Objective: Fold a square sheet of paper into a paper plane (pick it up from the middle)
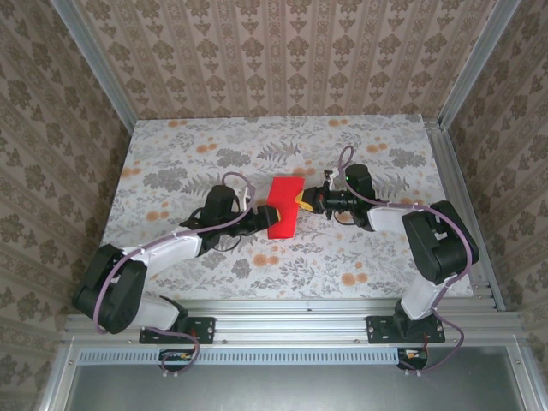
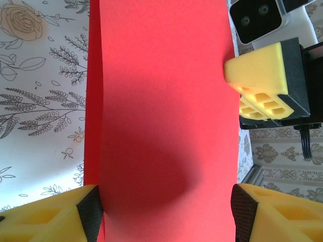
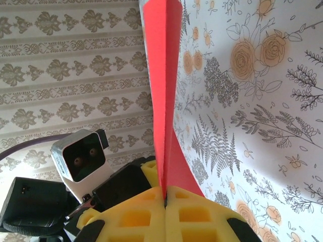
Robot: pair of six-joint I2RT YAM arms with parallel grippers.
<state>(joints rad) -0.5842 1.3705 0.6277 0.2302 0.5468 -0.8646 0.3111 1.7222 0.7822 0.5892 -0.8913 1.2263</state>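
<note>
The right hand [image 3: 164, 194] clamps the thin, creased red paper [image 2: 161, 101] between yellow foam, while the left hand [image 2: 166, 209] stands apart, flanking its edges.

White-and-black arms [image 1: 171, 247] trail purple cables [image 1: 235, 180] and end in yellow, black-backed fingers [image 2: 260, 70].
</note>
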